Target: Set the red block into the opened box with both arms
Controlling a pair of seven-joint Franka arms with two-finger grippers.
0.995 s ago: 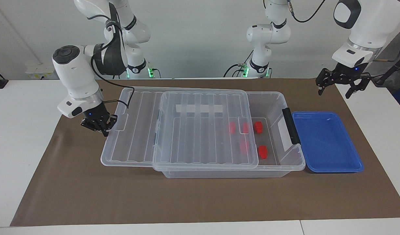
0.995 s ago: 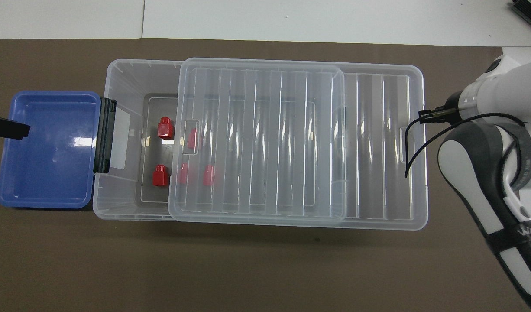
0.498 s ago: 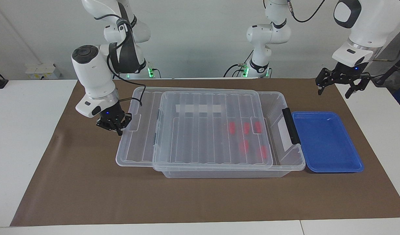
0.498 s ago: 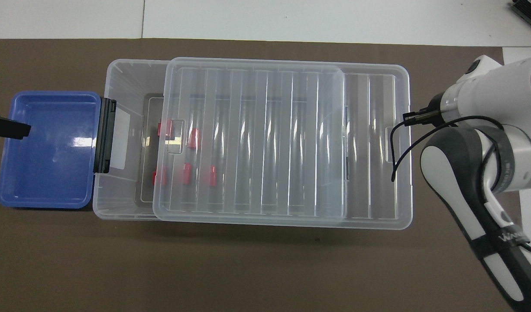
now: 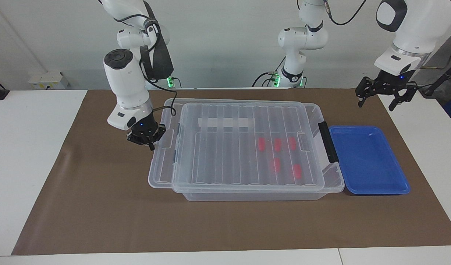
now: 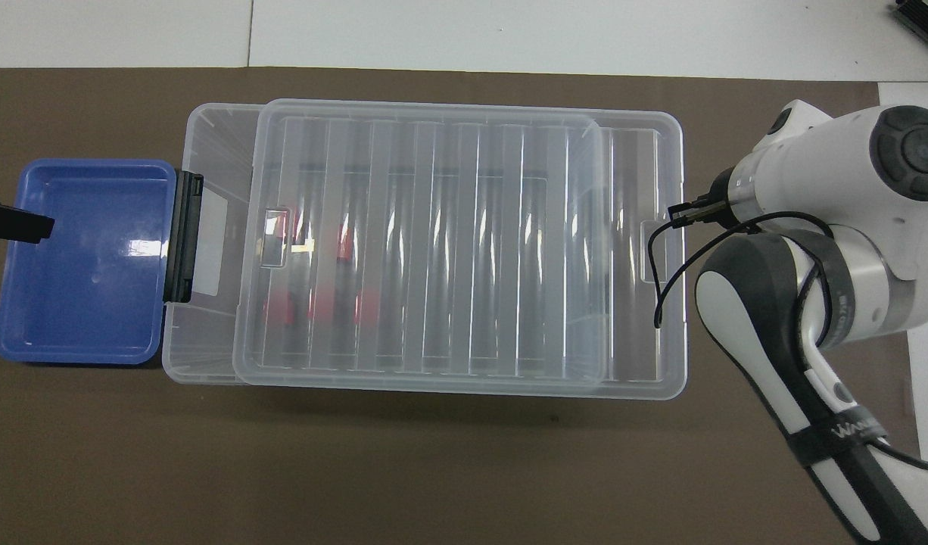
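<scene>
Five red blocks, one box, one lid, one blue tray.

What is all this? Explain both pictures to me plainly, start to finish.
Two white robot arms stand at a table. One picture faces them; the other looks down from above them. On a brown mat stands a clear box holding five red blocks, seen through the lid lying over most of it. A blue tray sits beside it, toward the left arm's end. The right gripper, shut, is at the lid's end edge. The left gripper waits open in the air, holding nothing.
</scene>
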